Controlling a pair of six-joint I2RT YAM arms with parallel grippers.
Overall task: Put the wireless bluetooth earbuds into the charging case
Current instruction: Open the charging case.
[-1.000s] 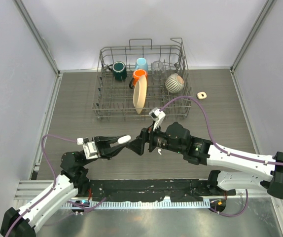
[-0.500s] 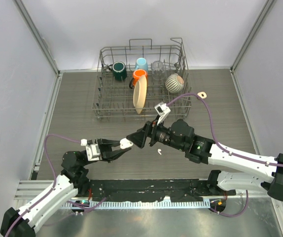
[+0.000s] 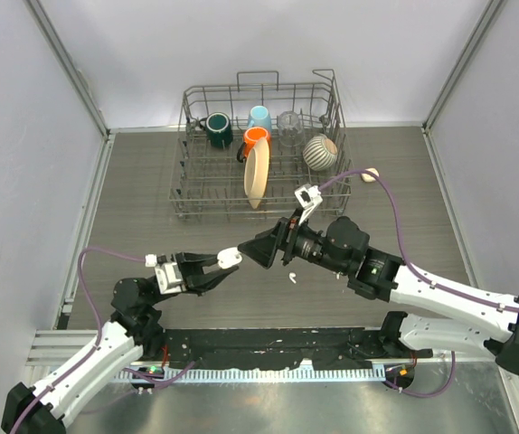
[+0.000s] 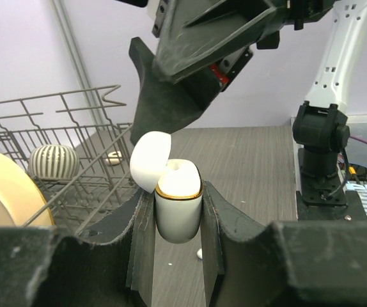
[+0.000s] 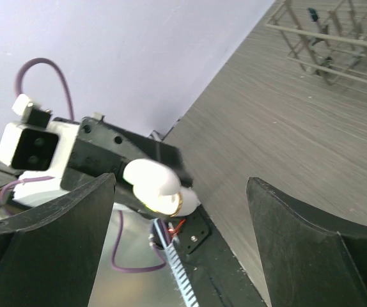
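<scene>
The charging case (image 4: 178, 208) is white with a gold rim, and its lid (image 4: 150, 160) is swung open to the left. My left gripper (image 4: 177, 199) is shut on the case's body and holds it upright above the table. A white rounded top shows above the rim; I cannot tell whether it is an earbud. In the top view the case (image 3: 230, 258) hangs just left of my right gripper (image 3: 261, 250), which is open and faces it without touching. From the right wrist the case (image 5: 161, 185) sits between the spread fingers (image 5: 55, 243). One earbud (image 3: 290, 278) lies on the table under the right arm.
A wire dish rack (image 3: 192, 194) at the back holds mugs, a glass, a striped cup and a cream plate (image 3: 256, 176). A beige twin case (image 3: 369, 174) lies at the back right. Grey walls close in both sides.
The left gripper has lowered slightly with the case. The right gripper has risen a little, still facing the case, and its fingers have spread a little wider.
</scene>
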